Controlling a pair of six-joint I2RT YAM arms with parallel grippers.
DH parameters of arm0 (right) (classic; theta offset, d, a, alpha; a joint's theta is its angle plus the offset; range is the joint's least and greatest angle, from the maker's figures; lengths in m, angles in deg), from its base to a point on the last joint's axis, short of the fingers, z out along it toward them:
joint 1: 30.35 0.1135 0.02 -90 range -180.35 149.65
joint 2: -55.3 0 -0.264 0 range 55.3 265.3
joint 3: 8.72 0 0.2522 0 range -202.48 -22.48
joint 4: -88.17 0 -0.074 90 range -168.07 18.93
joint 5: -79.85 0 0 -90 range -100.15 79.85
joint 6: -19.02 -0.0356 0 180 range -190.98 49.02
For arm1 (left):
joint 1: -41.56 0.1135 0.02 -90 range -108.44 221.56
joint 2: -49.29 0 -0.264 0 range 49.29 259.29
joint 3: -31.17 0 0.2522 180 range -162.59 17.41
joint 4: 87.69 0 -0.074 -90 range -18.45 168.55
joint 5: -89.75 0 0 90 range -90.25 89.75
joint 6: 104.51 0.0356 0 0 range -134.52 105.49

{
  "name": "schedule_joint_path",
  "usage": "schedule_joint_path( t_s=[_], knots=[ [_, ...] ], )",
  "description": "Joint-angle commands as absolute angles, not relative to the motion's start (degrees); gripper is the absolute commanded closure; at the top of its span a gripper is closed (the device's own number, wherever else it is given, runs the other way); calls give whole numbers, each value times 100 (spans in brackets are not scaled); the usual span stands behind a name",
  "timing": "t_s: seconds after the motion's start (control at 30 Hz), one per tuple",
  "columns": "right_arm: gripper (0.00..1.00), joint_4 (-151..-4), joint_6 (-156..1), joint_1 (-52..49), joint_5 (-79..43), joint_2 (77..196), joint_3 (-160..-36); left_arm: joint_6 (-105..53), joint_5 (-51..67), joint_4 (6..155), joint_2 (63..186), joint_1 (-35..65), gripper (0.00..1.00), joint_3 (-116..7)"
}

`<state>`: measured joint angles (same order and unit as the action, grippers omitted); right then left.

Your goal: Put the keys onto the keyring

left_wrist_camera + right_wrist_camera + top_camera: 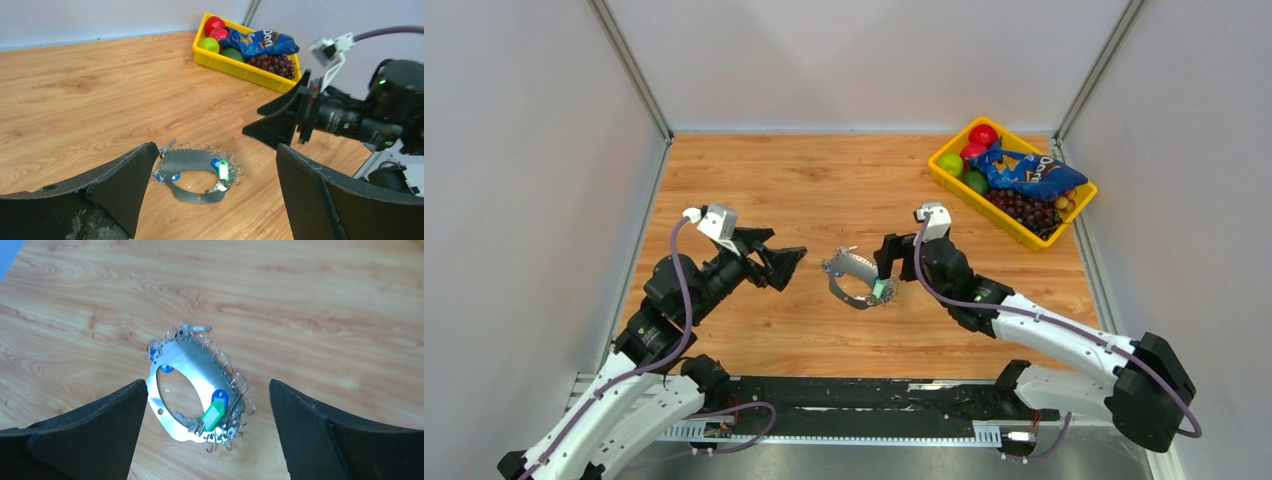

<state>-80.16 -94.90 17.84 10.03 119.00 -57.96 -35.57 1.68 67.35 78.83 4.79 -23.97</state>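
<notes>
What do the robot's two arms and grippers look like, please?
The left arm and right arm have white shells and black joints. A mauve cable runs along each to a white wrist camera mount. The left gripper and right gripper each have two broad matte-black wedge fingers.

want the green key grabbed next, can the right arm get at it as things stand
Probably yes. The right gripper hangs open right over the keyring, and the green key lies uncovered between its fingers. A blue key and small wire loops crowd it, so a clean pinch may be hard.
</notes>
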Motion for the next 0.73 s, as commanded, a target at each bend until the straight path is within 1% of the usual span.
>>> schedule_joint_path(
  t_s=[0.0,0.3,0.4,0.5,0.7],
  knots=[
    [0,-7620,-8863,1758,1402,11449,-6283,-3286,32,6533,7983,447,0,-2776],
    [0,-6628,-8558,1767,2099,10953,-7339,-2882,-341,5953,8303,445,0,-3271],
    [0,-6332,-8574,1769,2636,10923,-7679,-2735,-391,5824,8404,452,0,-3410],
    [0,-6276,-8526,1765,3145,10847,-7773,-2638,-437,5844,8403,448,0,-3480],
    [0,-6239,-8489,1766,3493,10886,-7788,-2547,-536,5928,8281,448,0,-3469]
  ],
)
